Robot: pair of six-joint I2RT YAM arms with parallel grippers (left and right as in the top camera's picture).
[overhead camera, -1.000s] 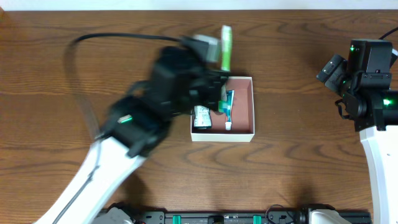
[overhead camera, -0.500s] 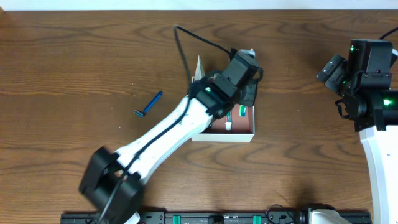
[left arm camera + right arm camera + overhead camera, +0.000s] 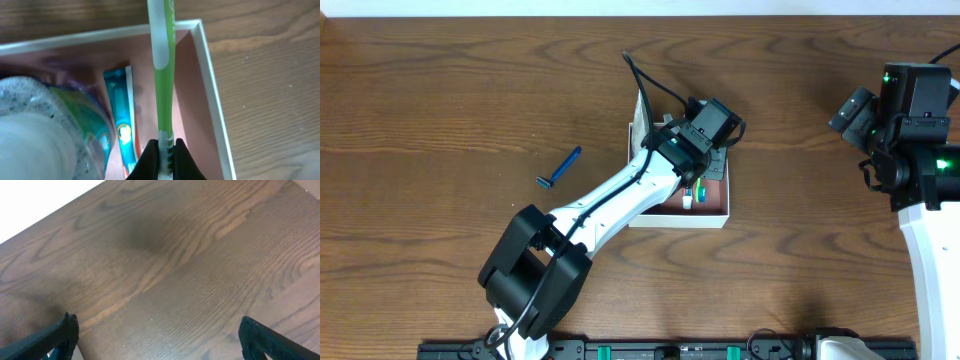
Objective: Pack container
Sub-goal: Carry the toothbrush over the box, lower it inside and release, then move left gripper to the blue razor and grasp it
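Container (image 3: 670, 221) sits on the tabletop (image 3: 440, 100) at mid-frame overhead. The left gripper (image 3: 164, 150), jaws clamped on a green toothbrush (image 3: 162, 65), hangs over it. At far right, the right gripper (image 3: 159, 332) has jaws spread wide.

I count one container (image 3: 680, 222), one green toothbrush (image 3: 163, 65), one teal tube (image 3: 122, 117), one blurred clear item (image 3: 47, 125) I cannot name, one blue razor (image 3: 558, 168) on the worktop (image 3: 440, 100), and two claws: left claw (image 3: 164, 156), right claw (image 3: 157, 339)
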